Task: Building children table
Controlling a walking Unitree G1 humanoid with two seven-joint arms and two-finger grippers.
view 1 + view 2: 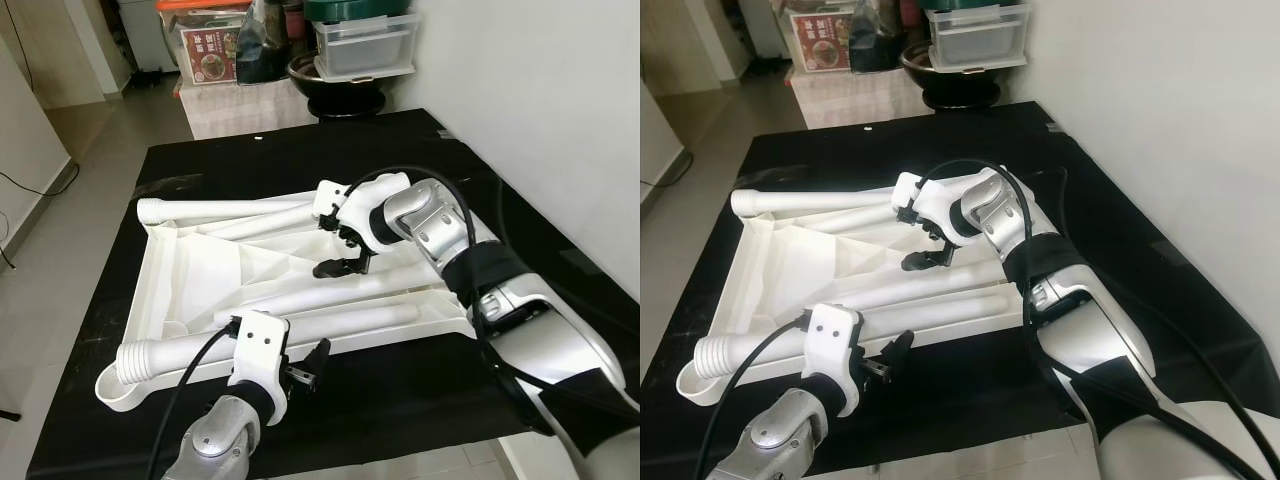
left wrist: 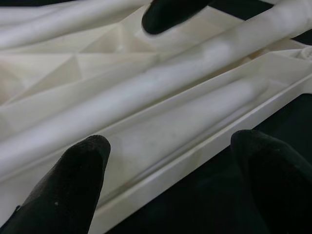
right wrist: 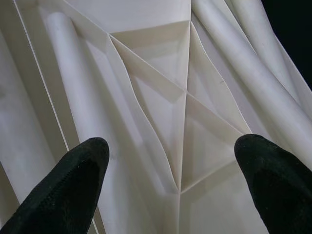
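A white ribbed plastic tabletop (image 1: pixel 200 265) lies upside down at centre on a black mat (image 1: pixel 420 140), loose white tube legs (image 1: pixel 330 322) resting inside. The right gripper (image 1: pixel 340 262) hovers above at one o'clock, fingers spread, empty. The left gripper (image 1: pixel 303 368), also spread and empty, sits at the six o'clock rim. Closing squarely around one leg would probably work best.

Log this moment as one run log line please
stage: table assembly | tabletop: upside down on black mat | legs: loose on it | left gripper: open, near edge | right gripper: open, above ribs
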